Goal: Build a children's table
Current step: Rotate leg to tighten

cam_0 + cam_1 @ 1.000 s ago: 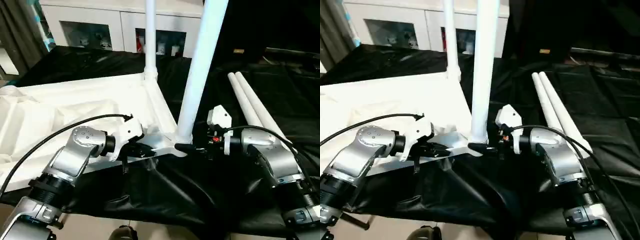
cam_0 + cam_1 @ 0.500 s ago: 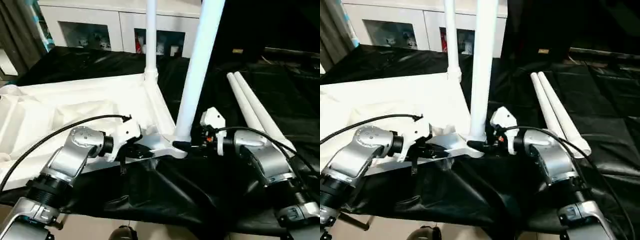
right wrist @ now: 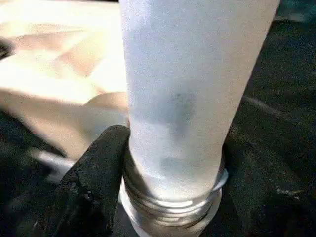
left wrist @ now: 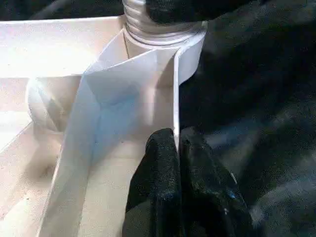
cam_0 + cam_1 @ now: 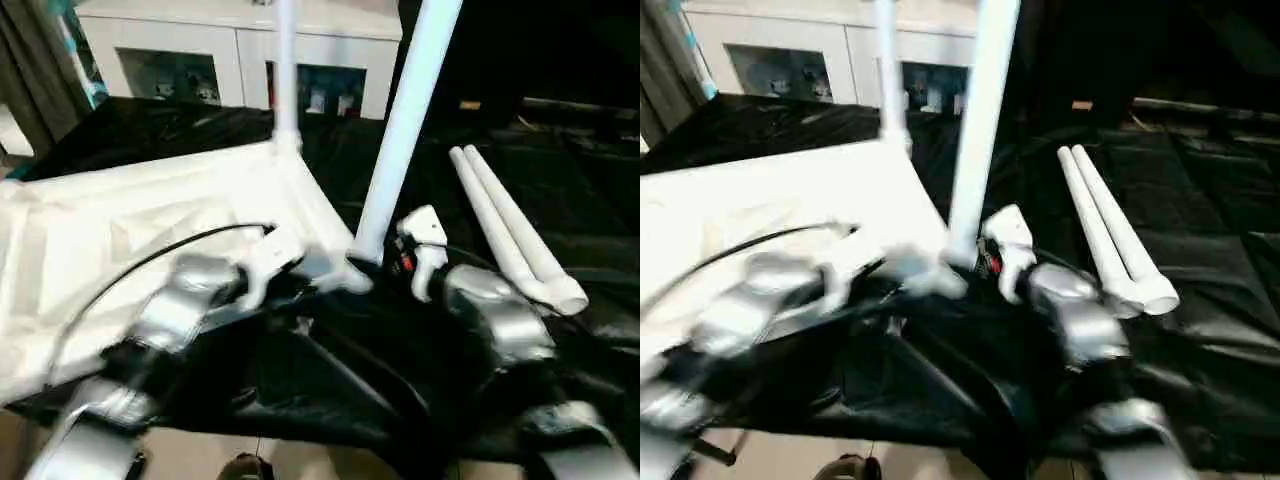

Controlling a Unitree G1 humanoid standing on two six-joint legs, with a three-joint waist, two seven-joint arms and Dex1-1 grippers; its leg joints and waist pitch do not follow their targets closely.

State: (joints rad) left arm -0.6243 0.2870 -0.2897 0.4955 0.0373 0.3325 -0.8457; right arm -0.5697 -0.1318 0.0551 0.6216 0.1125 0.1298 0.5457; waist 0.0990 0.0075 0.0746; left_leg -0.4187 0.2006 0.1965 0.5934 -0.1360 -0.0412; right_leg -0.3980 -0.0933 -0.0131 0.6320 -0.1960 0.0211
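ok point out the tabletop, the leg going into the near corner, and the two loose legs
tabletop (image 5: 150, 215), left eye view, on its ribbed underside
near-corner leg (image 5: 405, 115), left eye view, midway up the tube
two loose legs (image 5: 505, 235), left eye view, on the tubes lying on the black cloth

White tabletop (image 5: 150, 215) lies underside up, ribs showing. One leg (image 5: 405, 125) stands tilted in the near corner socket (image 4: 158, 42), threaded end seated. Second leg (image 5: 285, 70) upright at far corner. Two spare legs (image 5: 510, 235) lie side by side, touching.
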